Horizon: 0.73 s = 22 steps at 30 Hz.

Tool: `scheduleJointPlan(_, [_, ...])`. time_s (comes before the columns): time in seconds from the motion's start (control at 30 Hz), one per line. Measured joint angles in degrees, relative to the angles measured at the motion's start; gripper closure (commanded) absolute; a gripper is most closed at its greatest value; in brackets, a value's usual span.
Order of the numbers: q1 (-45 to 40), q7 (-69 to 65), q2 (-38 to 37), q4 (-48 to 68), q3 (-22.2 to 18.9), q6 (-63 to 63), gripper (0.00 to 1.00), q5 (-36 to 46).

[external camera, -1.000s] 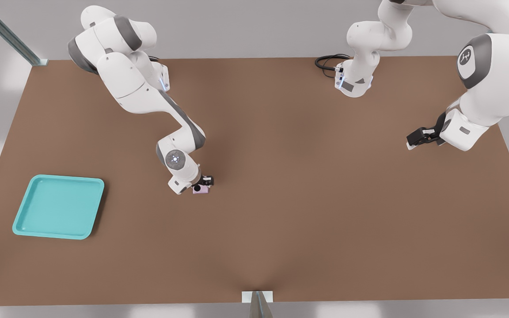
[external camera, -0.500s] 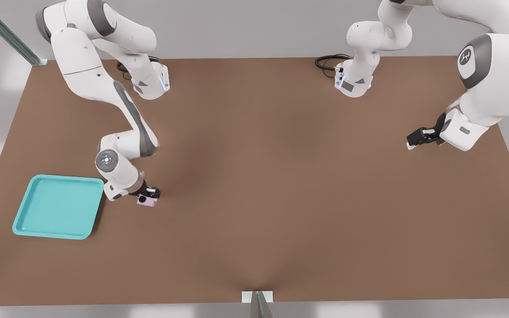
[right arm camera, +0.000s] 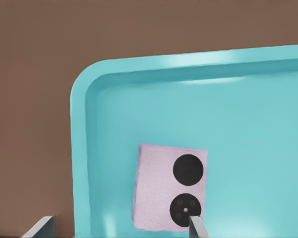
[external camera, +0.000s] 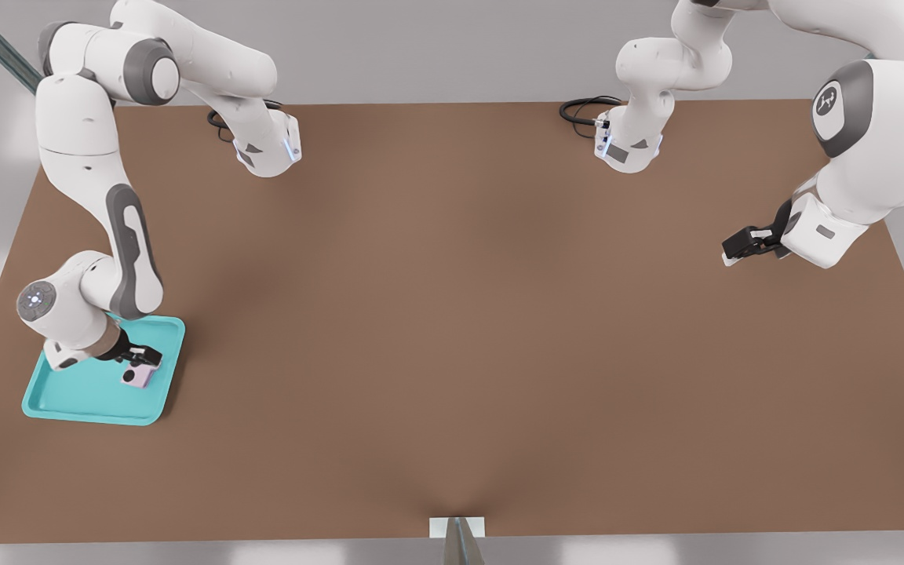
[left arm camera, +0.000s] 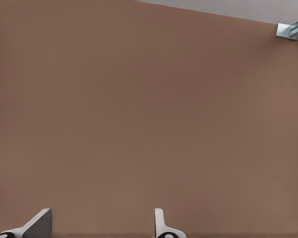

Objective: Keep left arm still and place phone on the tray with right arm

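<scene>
The pale grey fingertips [right arm camera: 197, 227] of the right arm's black two-finger gripper [external camera: 140, 361] stand spread well apart in the right wrist view, wider than the small, nearly square pale pink phone [right arm camera: 170, 188] that shows between them; one tip overlaps the phone's edge beside a lens, the other hangs over the rim area and the brown table. Whether that tip actually touches the phone cannot be told. The jaws grip nothing.

The phone lies on the floor of the shallow turquoise square tray with rounded corners and a raised rim [right arm camera: 80, 148], near one corner, its two black round camera lenses facing up. In the front view the phone [external camera: 139, 377] sits in the tray [external camera: 83, 406] toward the side on the front view's right, just under the gripper.

Behind the fingers, the white wrist angles down over the tray's far edge, the round joint disc with its white-glowing centre [external camera: 36, 300] out beyond the tray toward the front view's left. From there the white jointed right arm with grey bands [external camera: 118, 235] climbs steeply to a high elbow near the table's far left corner, then folds back across to its base [external camera: 267, 149] at the far edge of the brown tabletop [external camera: 460, 329].
</scene>
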Motion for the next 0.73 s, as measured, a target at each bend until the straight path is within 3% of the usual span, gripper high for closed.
scheduleJointPlan(0.1, [3.53,-1.43,-12.07,4.3,5.71,-6.23,0.0,-3.29])
scheduleJointPlan(0.2, [13.33,0.82,-25.92,8.83,8.92,-18.07,0.0,-7.07])
scheduleJointPlan(0.27, [19.76,2.24,-29.02,10.18,9.52,-25.89,0.0,-6.93])
scheduleJointPlan(0.4, [31.73,4.52,-22.05,21.24,5.52,-38.04,0.0,-6.74])
scheduleJointPlan(0.53, [19.74,6.33,-22.79,19.98,-2.71,-44.37,0.0,-6.63])
scheduleJointPlan(0.6, [16.28,7.09,-22.2,20.51,-2.01,-46.39,0.0,-6.53])
scheduleJointPlan(0.73, [21.1,8.38,-21.9,20.61,-0.9,-48.88,0.0,-6.46])
